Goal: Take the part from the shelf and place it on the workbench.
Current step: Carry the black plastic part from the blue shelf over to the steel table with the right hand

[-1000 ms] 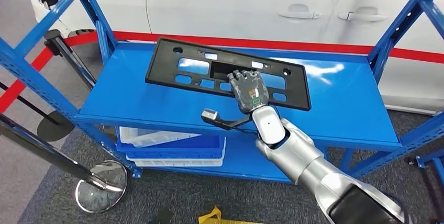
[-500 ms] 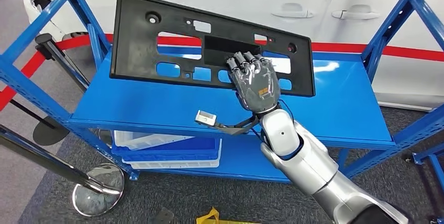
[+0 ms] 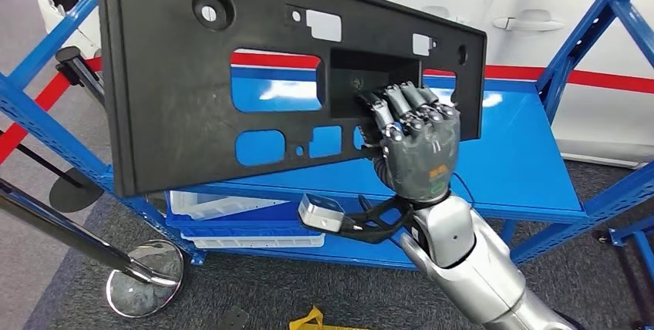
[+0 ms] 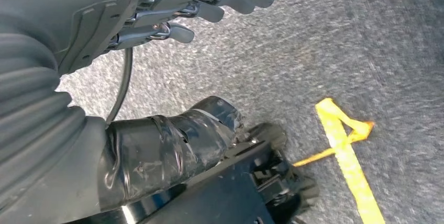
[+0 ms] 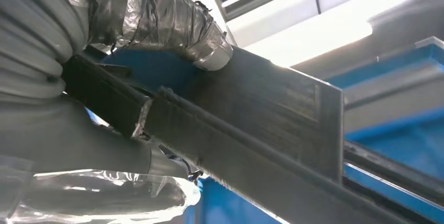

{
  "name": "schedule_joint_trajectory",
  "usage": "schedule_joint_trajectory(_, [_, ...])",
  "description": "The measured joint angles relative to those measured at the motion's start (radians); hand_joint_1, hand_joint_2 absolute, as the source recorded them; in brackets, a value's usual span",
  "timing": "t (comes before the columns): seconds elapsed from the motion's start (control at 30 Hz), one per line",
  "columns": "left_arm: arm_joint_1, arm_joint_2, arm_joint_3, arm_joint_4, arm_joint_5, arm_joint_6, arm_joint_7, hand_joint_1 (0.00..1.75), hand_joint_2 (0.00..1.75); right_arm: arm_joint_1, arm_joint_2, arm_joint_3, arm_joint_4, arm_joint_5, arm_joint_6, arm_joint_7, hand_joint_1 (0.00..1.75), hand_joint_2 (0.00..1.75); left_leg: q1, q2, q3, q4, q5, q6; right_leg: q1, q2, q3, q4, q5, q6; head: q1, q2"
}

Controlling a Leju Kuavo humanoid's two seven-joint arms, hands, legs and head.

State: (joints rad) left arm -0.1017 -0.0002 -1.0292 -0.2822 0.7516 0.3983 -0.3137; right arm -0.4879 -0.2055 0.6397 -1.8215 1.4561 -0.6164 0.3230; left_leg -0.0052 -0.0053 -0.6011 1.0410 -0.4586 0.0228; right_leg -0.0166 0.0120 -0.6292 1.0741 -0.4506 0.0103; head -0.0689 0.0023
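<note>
Part: black panel (image 3: pixel 231 75) is lifted clear of the blue shelf (image 3: pixel 509 153), held up near the head camera; it stands roughly upright, tilted, with its long axis running left to right and its left end riding higher
Right robot hand (image 3: pixel 412 145): grips the panel through the rectangular opening near its middle-right; fingers (image 3: pixel 401 102) hook over the opening's lower edge, and the right wrist view shows the thumb (image 5: pixel 173 22) wrapped over the panel's rim
Balance: most of the panel extends to the left of the grip, so I judge the left end prone to sag or swing when carried
Left robot hand (image 4: pixel 173 9): hangs over the grey carpet (image 4: pixel 340 41), fingers loosely apart, holding nothing; the right arm alone bears the load
Shelf: lies behind and below the panel; blue uprights (image 3: pixel 594 25) flank it left and right
Table: its direction cannot be told; the panel's long span needs room past the uprights in any turn
</note>
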Motion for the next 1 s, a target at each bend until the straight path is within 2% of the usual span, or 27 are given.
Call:
schedule_joint_trajectory(0.07, [0.0,0.007,0.001,0.0,-0.004,-0.021,-0.003,0.0,1.75,0.017,-0.006,0.0,-0.041,-0.089,0.009,-0.041,1.75,1.75,0.001,0.0,-0.005,0.003,-0.001,-0.006,0.001,0.001,-0.006,-0.002,0.007,-0.014,0.0,0.0])
schedule_joint_trajectory(0.1, [0.0,0.011,0.001,0.001,-0.006,-0.028,-0.004,0.0,1.75,0.024,-0.009,0.0,-0.06,-0.129,0.017,-0.058,1.75,1.75,0.002,0.0,-0.01,0.011,-0.011,-0.011,0.0,0.0,-0.008,-0.003,0.011,-0.021,0.0,0.0])
schedule_joint_trajectory(0.17, [0.0,0.017,0.001,0.001,-0.007,-0.035,-0.009,0.0,1.75,0.038,-0.012,0.002,-0.095,-0.179,0.028,-0.08,1.75,1.75,0.006,0.001,-0.036,0.077,-0.069,-0.02,-0.002,-0.003,-0.017,-0.006,0.02,-0.034,-0.006,0.0])
schedule_joint_trajectory(0.23, [-0.001,0.018,0.002,0.001,-0.007,-0.036,-0.011,0.0,1.75,0.053,-0.016,0.005,-0.122,-0.208,0.029,-0.092,1.75,1.75,0.009,0.001,-0.076,0.196,-0.145,-0.027,0.001,-0.006,-0.029,-0.007,0.029,-0.041,-0.01,0.0])
schedule_joint_trajectory(0.27, [-0.001,0.018,0.002,0.001,-0.007,-0.035,-0.011,0.0,1.75,0.06,-0.017,0.008,-0.131,-0.22,0.029,-0.099,1.75,1.75,0.009,0.001,-0.087,0.242,-0.167,-0.027,0.003,-0.007,-0.036,-0.007,0.034,-0.042,-0.01,0.0])
schedule_joint_trajectory(0.3, [-0.001,0.019,0.002,0.001,-0.01,-0.035,-0.009,0.0,1.75,0.066,-0.019,0.01,-0.137,-0.23,0.029,-0.107,1.75,1.75,0.008,0.001,-0.084,0.258,-0.172,-0.025,0.005,-0.008,-0.044,-0.007,0.041,-0.043,-0.01,0.0])
schedule_joint_trajectory(0.33, [-0.002,0.019,0.002,0.001,-0.016,-0.035,-0.007,0.0,1.75,0.072,-0.02,0.013,-0.143,-0.238,0.029,-0.115,1.75,1.75,0.006,0.001,-0.061,0.234,-0.159,-0.02,0.007,-0.008,-0.052,-0.007,0.048,-0.043,-0.01,0.0])
schedule_joint_trajectory(0.43, [-0.008,0.024,0.002,0.001,-0.044,-0.032,0.001,0.0,1.75,0.082,-0.024,0.017,-0.165,-0.252,0.028,-0.131,1.75,1.75,-0.01,0.002,0.067,0.035,-0.098,0.003,0.007,-0.008,-0.068,-0.009,0.07,-0.04,-0.009,0.0])
schedule_joint_trajectory(0.47, [-0.012,0.026,0.002,0.001,-0.051,-0.03,0.003,0.0,1.75,0.084,-0.026,0.017,-0.173,-0.255,0.028,-0.134,1.75,1.75,-0.016,0.003,0.09,-0.009,-0.088,0.009,0.005,-0.009,-0.07,-0.013,0.078,-0.035,-0.01,0.0])
schedule_joint_trajectory(0.5, [-0.016,0.028,0.002,0.001,-0.055,-0.029,0.005,0.0,1.75,0.086,-0.027,0.018,-0.18,-0.258,0.028,-0.136,1.75,1.75,-0.02,0.004,0.098,-0.029,-0.084,0.015,0.003,-0.011,-0.07,-0.017,0.086,-0.029,-0.01,0.0])
schedule_joint_trajectory(0.57, [-0.018,0.032,0.002,0.001,-0.056,-0.028,0.009,0.0,1.75,0.095,-0.029,0.019,-0.191,-0.263,0.028,-0.139,1.75,1.75,-0.023,0.004,0.093,-0.043,-0.061,0.025,0.001,-0.012,-0.068,-0.031,0.104,-0.018,-0.01,0.0])
schedule_joint_trajectory(0.6, [-0.017,0.033,0.002,0.001,-0.054,-0.028,0.01,0.0,1.75,0.101,-0.031,0.019,-0.196,-0.264,0.029,-0.141,1.75,1.75,-0.021,0.006,0.094,-0.057,-0.043,0.028,0.002,-0.012,-0.07,-0.034,0.104,-0.014,-0.009,0.0])
schedule_joint_trajectory(0.63, [-0.017,0.034,0.002,0.001,-0.052,-0.028,0.011,0.0,1.75,0.106,-0.033,0.02,-0.2,-0.266,0.03,-0.143,1.75,1.75,-0.019,0.008,0.092,-0.072,-0.024,0.031,0.004,-0.011,-0.075,-0.026,0.086,-0.011,-0.008,0.0])
schedule_joint_trajectory(0.67, [-0.016,0.034,0.002,0.001,-0.051,-0.028,0.011,0.0,1.75,0.109,-0.036,0.021,-0.204,-0.266,0.033,-0.144,1.75,1.75,-0.015,0.01,0.086,-0.085,-0.004,0.033,0.006,-0.011,-0.084,0.002,0.048,-0.009,-0.006,0.0])
schedule_joint_trajectory(0.73, [-0.017,0.035,0.002,0.001,-0.051,-0.028,0.012,0.0,1.75,0.115,-0.041,0.022,-0.209,-0.266,0.038,-0.147,1.75,1.75,-0.014,0.014,0.061,-0.088,0.022,0.035,0.004,-0.01,-0.106,0.109,-0.056,-0.002,-0.003,0.0])
schedule_joint_trajectory(0.77, [-0.017,0.035,0.002,0.001,-0.051,-0.027,0.012,0.0,1.75,0.119,-0.043,0.023,-0.21,-0.266,0.039,-0.149,1.75,1.75,-0.013,0.015,0.044,-0.084,0.032,0.035,0.002,-0.01,-0.111,0.164,-0.089,0.003,-0.003,0.0])
schedule_joint_trajectory(0.8, [-0.017,0.035,0.002,0.001,-0.051,-0.027,0.012,0.0,1.75,0.122,-0.046,0.025,-0.21,-0.266,0.04,-0.15,1.75,1.75,-0.012,0.015,0.027,-0.077,0.04,0.032,-0.002,-0.01,-0.106,0.199,-0.097,0.009,-0.003,0.0])
schedule_joint_trajectory(0.83, [-0.017,0.035,0.002,0.001,-0.051,-0.027,0.013,0.0,1.75,0.125,-0.048,0.026,-0.211,-0.266,0.04,-0.151,1.75,1.75,-0.01,0.016,0.007,-0.069,0.047,0.028,-0.007,-0.011,-0.086,0.204,-0.085,0.015,-0.003,0.0])
schedule_joint_trajectory(0.87, [-0.016,0.035,0.002,0.001,-0.051,-0.028,0.013,0.0,1.75,0.126,-0.049,0.027,-0.213,-0.266,0.041,-0.152,1.75,1.75,-0.006,0.016,-0.013,-0.057,0.054,0.023,-0.013,-0.011,-0.051,0.176,-0.065,0.022,-0.003,0.0])
schedule_joint_trajectory(0.9, [-0.016,0.035,0.002,0.001,-0.051,-0.028,0.014,0.0,1.75,0.126,-0.051,0.027,-0.214,-0.266,0.042,-0.152,1.75,1.75,-0.003,0.016,-0.033,-0.041,0.058,0.017,-0.019,-0.012,-0.007,0.124,-0.056,0.03,-0.003,0.0])
schedule_joint_trajectory(0.93, [-0.017,0.037,0.002,0.002,-0.051,-0.028,0.014,0.0,1.75,0.126,-0.051,0.028,-0.216,-0.266,0.044,-0.153,1.75,1.75,-0.001,0.015,-0.053,-0.024,0.061,0.01,-0.019,-0.009,0.032,0.073,-0.055,0.031,-0.001,0.0])
schedule_joint_trajectory(0.97, [-0.016,0.038,0.002,0.002,-0.051,-0.029,0.015,0.0,1.75,0.127,-0.052,0.029,-0.218,-0.262,0.046,-0.153,1.75,1.75,0.0,0.013,-0.068,-0.007,0.063,0.004,-0.019,-0.006,0.058,0.035,-0.062,0.028,0.0,0.0])
schedule_joint_trajectory(1.0, [-0.016,0.04,0.002,0.002,-0.05,-0.029,0.015,0.0,1.75,0.128,-0.053,0.03,-0.219,-0.255,0.05,-0.153,1.75,1.75,-0.001,0.011,-0.078,0.006,0.066,-0.001,-0.017,-0.003,0.068,0.017,-0.072,0.02,0.0,0.0])
